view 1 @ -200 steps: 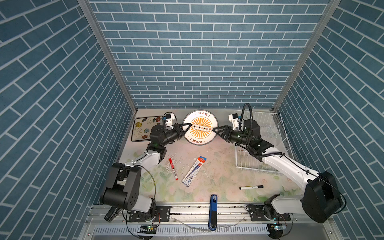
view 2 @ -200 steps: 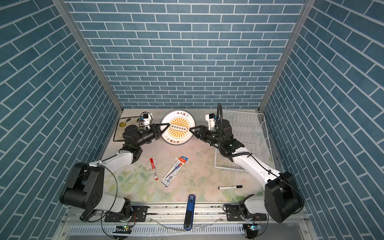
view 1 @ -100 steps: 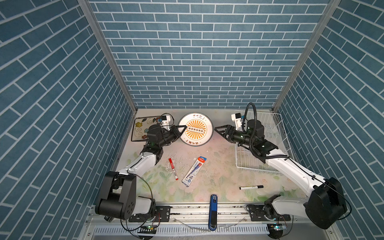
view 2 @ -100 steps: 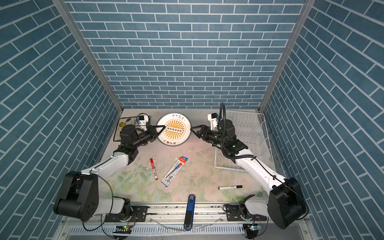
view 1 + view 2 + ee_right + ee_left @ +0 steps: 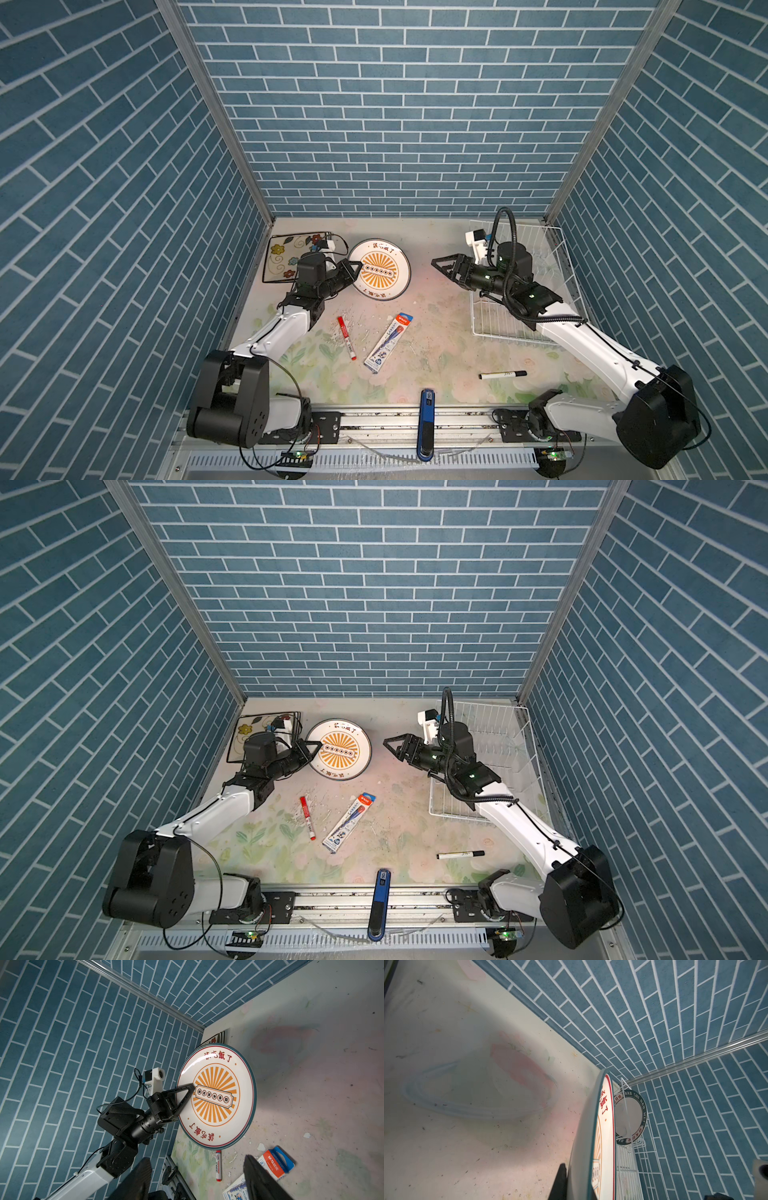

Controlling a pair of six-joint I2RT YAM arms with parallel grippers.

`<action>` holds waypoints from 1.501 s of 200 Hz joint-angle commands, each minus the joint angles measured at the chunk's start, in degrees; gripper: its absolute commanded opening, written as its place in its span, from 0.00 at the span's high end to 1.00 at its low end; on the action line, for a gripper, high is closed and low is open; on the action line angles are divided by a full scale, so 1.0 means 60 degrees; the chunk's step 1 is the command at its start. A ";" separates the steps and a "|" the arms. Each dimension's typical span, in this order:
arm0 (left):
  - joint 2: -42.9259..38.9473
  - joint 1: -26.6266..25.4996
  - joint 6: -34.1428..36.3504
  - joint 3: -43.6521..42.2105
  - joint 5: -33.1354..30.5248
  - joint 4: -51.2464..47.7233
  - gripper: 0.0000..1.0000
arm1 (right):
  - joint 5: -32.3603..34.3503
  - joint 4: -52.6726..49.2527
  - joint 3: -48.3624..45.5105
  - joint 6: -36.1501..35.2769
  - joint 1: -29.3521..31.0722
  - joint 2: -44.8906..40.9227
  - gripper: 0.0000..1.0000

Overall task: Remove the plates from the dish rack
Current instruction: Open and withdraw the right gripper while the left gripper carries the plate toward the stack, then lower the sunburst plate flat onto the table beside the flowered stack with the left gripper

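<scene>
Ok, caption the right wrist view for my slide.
Left gripper grips the round orange-sunburst plate by its rim; the open right gripper frames the shot.

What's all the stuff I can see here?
big round plate: 1, white and orange, tilted up, far middle
square plate: at least 1, cream with flowers, far left
dish rack: 1, white, far right
small round plate: 1, white, dark rim, in the dish rack
red marker: 1, red, middle
pen pack: 1, blue and white, middle
black marker: 1, black, near right
blue tool: 1, blue, front edge
left gripper: 1, black, gripping big round plate
right gripper: 1, black, open, empty
</scene>
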 commanded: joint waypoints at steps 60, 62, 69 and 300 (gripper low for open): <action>0.1659 0.0126 -0.0477 0.0411 -0.0311 0.2089 1.00 | 0.0239 -0.0634 -0.0209 -0.0592 -0.0077 -0.0318 0.28; 0.1712 0.0135 -0.0505 0.0422 -0.0306 0.2138 1.00 | 0.0227 -0.0652 -0.0203 -0.0613 -0.0084 -0.0315 0.28; 0.1898 0.0177 -0.0645 0.0452 -0.0276 0.2315 1.00 | 0.0224 -0.0717 -0.0172 -0.0648 -0.0089 -0.0286 0.28; 0.5496 0.0626 -0.1815 0.2493 0.0359 0.3663 1.00 | -0.0025 -0.1341 0.0151 -0.0844 -0.0495 0.0096 0.28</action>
